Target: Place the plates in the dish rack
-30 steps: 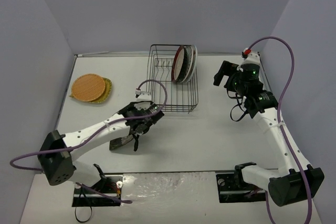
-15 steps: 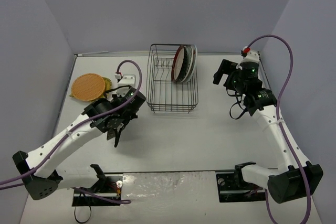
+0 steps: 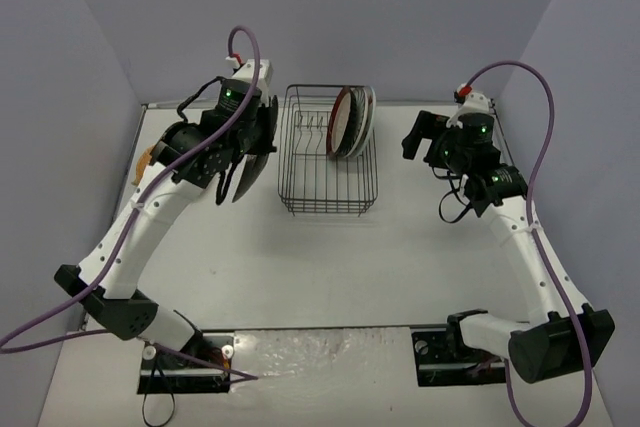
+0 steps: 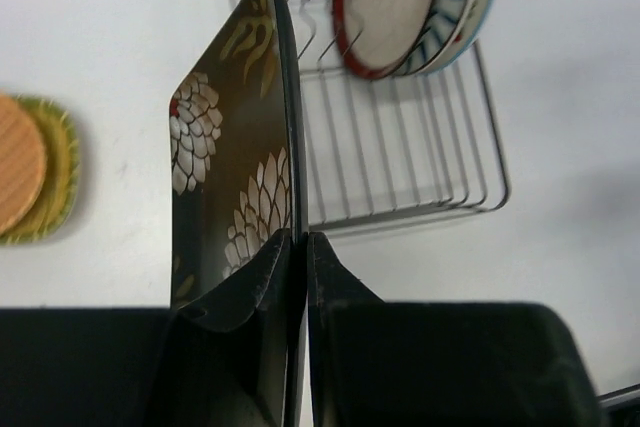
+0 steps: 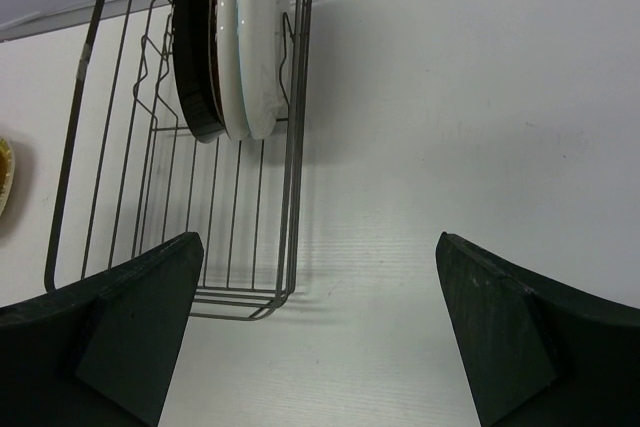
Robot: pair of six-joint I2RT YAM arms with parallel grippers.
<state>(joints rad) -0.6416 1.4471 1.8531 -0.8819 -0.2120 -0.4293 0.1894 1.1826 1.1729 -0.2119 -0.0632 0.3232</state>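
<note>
Currently left hand (image 4: pixel 297 247) is pinching the dark square plate (image 4: pixel 225 167) by its edge, holding it upright at centre-left, likely for sliding into the dish rack (image 4: pixel 400 147) upper right. Right hand (image 5: pixel 315 337) is hovering, spread wide, gripping nothing.

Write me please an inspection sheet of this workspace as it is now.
Surface: white table, no spills seen.
Job's things: rack holds three plates on edge; dark square plate held left of it; orange plate lies on green plate, far left.
Clutter: nothing seen.
Grippers: left gripper shut on the dark square plate; right gripper open, empty.
Cables: left purple cable and right purple cable loop over the arms.
Surroundings: plain grey walls on three sides.
</note>
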